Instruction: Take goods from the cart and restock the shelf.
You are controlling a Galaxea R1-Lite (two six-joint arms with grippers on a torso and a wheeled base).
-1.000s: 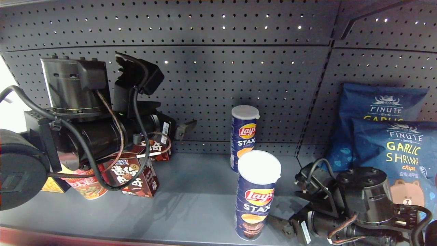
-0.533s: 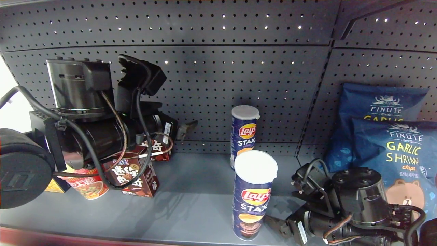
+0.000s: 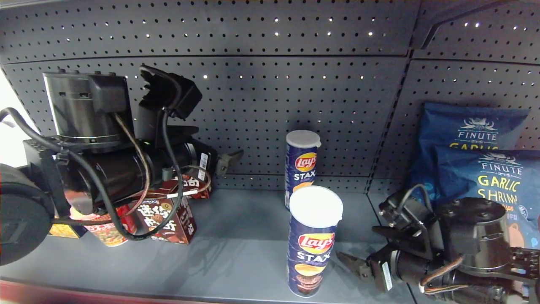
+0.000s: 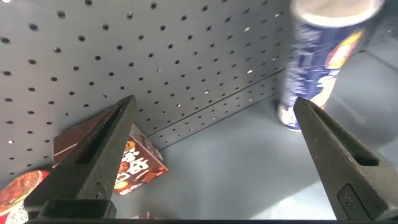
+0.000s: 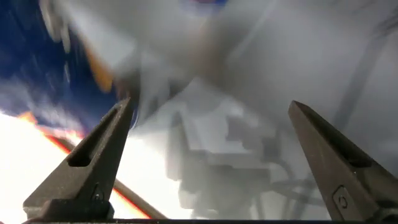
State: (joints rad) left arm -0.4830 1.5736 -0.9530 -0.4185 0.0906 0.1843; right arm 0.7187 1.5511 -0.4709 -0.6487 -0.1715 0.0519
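Observation:
Two tall blue chip cans stand on the grey shelf [image 3: 240, 257]. The front can [image 3: 314, 240] is near the shelf's edge, and the back can [image 3: 302, 166] is by the pegboard. My right gripper [image 3: 352, 265] hovers low, just right of the front can and apart from it. In the right wrist view the right gripper [image 5: 208, 118] is open and holds nothing. My left gripper [image 3: 228, 159] hangs over the left of the shelf near the back wall. In the left wrist view the left gripper [image 4: 214, 124] is open and empty, with a blue can [image 4: 317, 68] beyond it.
Brown snack boxes [image 3: 168, 217] and a red cup of noodles [image 3: 105, 230] sit under the left arm. Blue chip bags [image 3: 498, 181] lean at the right behind the right arm. Bare shelf lies between the boxes and the cans.
The front can stayed upright and moved a little to the left. My right gripper then drew back to the right, away from it. The left arm shifted slightly left.

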